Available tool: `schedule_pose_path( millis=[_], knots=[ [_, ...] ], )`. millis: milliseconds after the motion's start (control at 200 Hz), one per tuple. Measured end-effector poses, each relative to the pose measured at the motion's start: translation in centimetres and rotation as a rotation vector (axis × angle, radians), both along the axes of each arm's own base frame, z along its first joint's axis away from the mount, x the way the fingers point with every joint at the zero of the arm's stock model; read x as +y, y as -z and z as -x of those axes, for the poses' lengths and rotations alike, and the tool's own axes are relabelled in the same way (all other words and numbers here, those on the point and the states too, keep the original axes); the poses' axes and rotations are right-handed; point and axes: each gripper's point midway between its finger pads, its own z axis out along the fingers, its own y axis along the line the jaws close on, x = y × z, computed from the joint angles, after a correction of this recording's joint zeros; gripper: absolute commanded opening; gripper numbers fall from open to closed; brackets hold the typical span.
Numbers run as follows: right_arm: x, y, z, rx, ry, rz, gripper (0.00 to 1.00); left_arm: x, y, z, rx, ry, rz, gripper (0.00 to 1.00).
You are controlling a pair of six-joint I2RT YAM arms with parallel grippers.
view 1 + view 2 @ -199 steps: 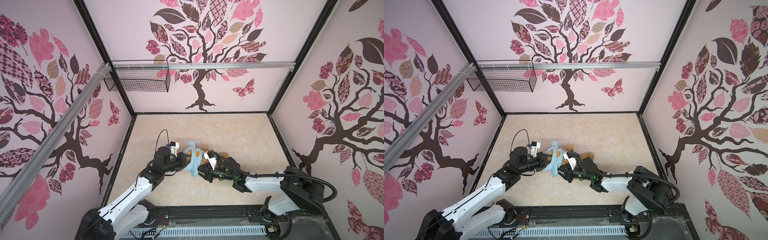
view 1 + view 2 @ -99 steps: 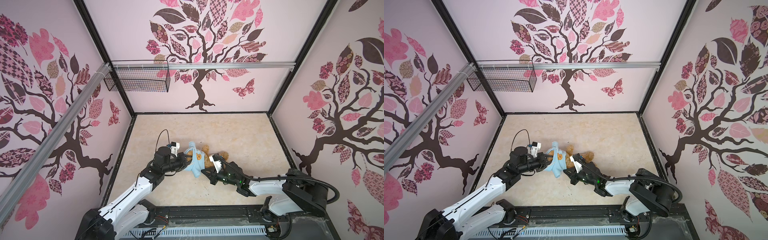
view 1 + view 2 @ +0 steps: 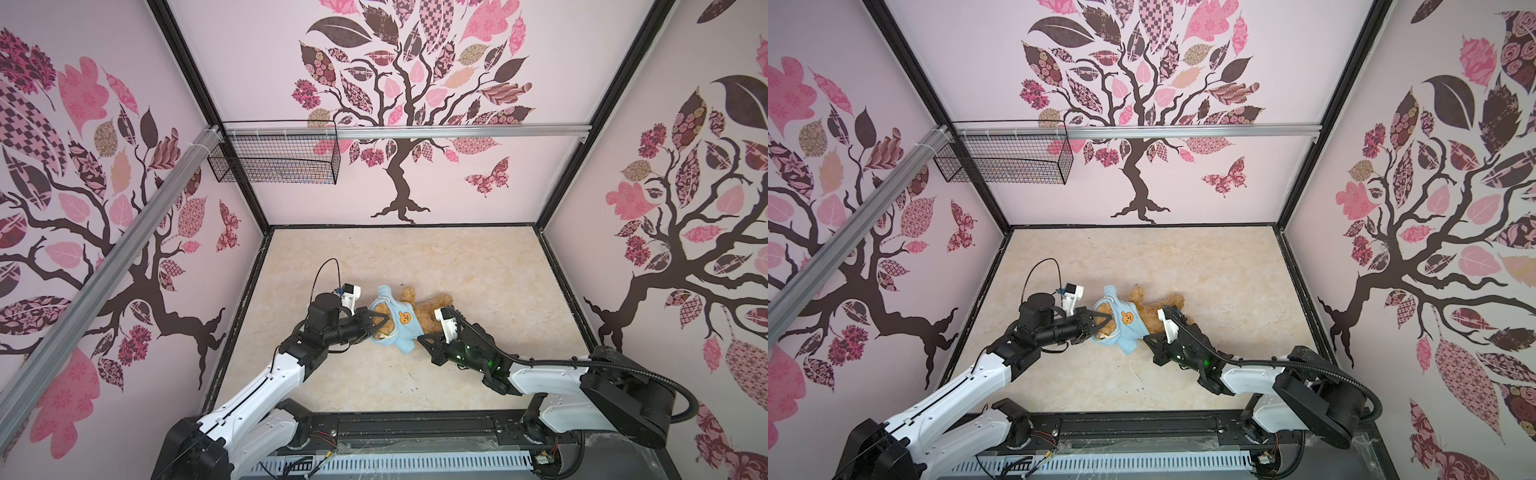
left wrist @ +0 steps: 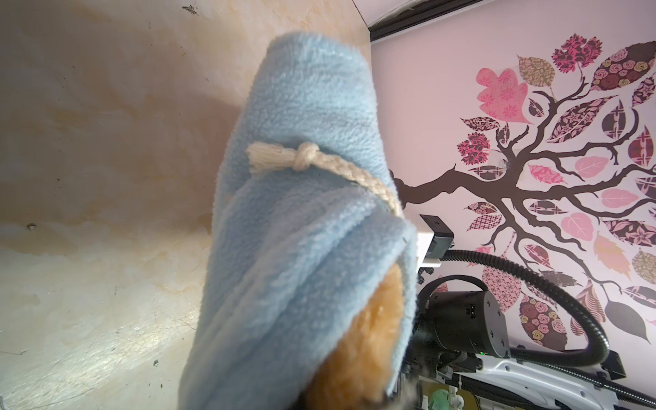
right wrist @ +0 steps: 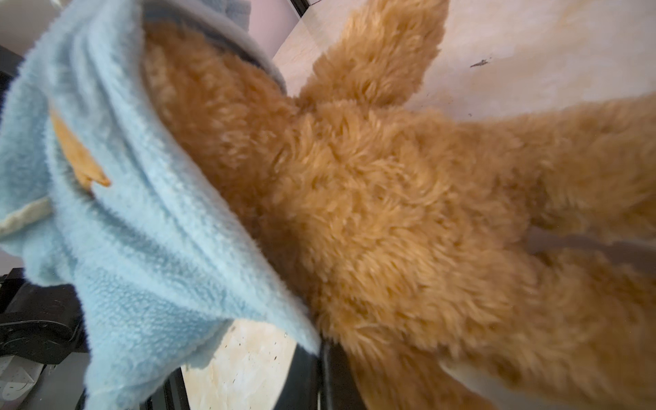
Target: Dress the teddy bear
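Teddy bear (image 3: 428, 309) lies on the surface (image 3: 457, 266), lower middle of both top views, between my hands. Light-blue shirt (image 3: 397, 324) covers head and chest; belly and legs bare, sleeves look empty. Left hand (image 3: 380, 326) pinches the collar end; right hand (image 3: 420, 338) pressed together, seemingly on the hem. Roughly halfway, I judge.

Teddy bear (image 3: 430, 309): half-dressed, lying mid-floor.
Fluffy, golden-brown. Head end at 9 o'clock, under a light-blue shirt (image 3: 399, 330) that also covers the chest; one arm bare toward 12; legs splayed toward 3.
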Motion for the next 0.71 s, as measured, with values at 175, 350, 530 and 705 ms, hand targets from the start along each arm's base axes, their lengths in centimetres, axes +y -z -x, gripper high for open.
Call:
schedule_pose_path(
  millis=[175, 350, 530, 705],
  knots=[
    [-0.9, 0.6, -0.4, 0.033, 0.032, 0.009, 0.0, 0.0, 0.8, -0.1, -0.025, 0.043, -0.067, 0.0],
    [-2.2, 0.8, -0.9, 0.064, 0.077, 0.005, 0.0, 0.0, 1.1, -0.1, -0.079, 0.101, -0.142, 0.0],
    [-2.4, 1.3, -1.4, 0.105, 0.088, -0.01, 0.0, -0.1, 0.7, 0.1, -0.177, 0.178, -0.204, 0.0],
    [-1.0, 1.3, -0.9, 0.118, -0.027, 0.003, 0.07, 0.0, 0.4, 0.4, -0.31, 0.256, -0.26, 0.0]
  ],
)
